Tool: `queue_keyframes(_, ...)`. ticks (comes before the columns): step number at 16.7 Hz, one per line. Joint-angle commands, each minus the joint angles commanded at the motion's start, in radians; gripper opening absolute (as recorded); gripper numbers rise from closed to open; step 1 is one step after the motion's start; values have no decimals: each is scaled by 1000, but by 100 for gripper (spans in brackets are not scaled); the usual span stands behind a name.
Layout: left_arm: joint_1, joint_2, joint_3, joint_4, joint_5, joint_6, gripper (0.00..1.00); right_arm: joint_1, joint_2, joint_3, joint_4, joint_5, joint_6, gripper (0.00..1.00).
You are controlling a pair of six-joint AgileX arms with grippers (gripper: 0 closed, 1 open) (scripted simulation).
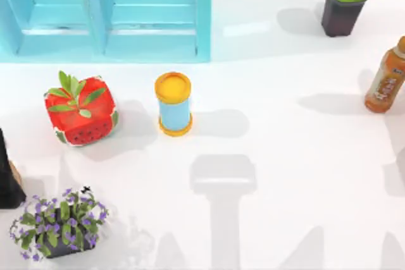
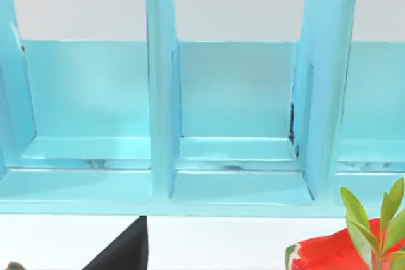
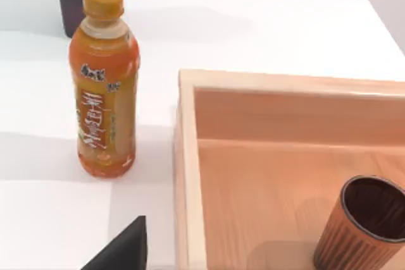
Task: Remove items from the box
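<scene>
The brown cup (image 3: pixel 365 229) stands up inside the wooden box (image 3: pixel 190 175), near my right arm. It looks light and stiff. I'd pinch its rim. I can't tell about my claws.

The only writing stood on the orange drink bottle (image 3: pixel 104 86). Its orange label carried a column of pale characters, seemingly Chinese, running down the front, with a short dark mark or logo above them near the shoulder; none of these could be made out well enough to read. From the top view the same bottle (image 1: pixel 386 80), at the table's right edge, showed a dark smudge of print on its label, also unreadable. Nothing else carried any text, number or sign.
</scene>
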Motion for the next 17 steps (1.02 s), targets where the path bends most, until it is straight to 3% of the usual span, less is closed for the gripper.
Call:
queue_keyframes(9,0,0,0,0,0,0,100,-252,863,623,-629,-4,-245,100)
queue_keyframes(17,0,0,0,0,0,0,100,-377,1242,951,-916,-2,-368,100)
